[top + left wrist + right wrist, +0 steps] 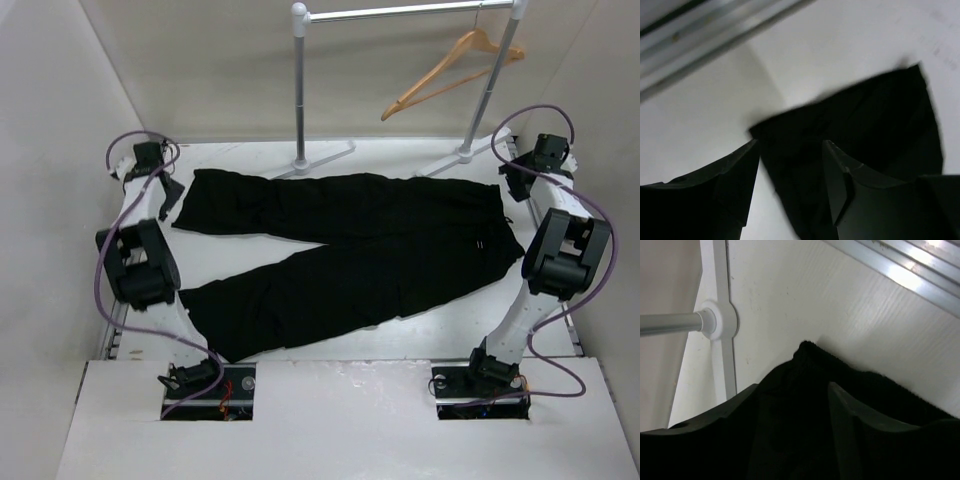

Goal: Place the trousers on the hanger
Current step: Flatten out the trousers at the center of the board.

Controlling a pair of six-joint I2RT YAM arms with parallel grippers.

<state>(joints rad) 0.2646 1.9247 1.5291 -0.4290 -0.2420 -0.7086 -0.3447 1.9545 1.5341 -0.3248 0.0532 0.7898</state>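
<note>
Trousers (350,250) stretched across desk (400,340)
Left claw (790,165) is held over a cuff, right claw (792,405) over the waistband; both half parted, empty.

One trousers (350,240), one hanger (430,80), one rail (400,12)

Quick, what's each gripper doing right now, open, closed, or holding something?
Left gripper: open, above a leg end of the trousers, holding nothing.
Right gripper: open, above the waist end, holding nothing.
</note>
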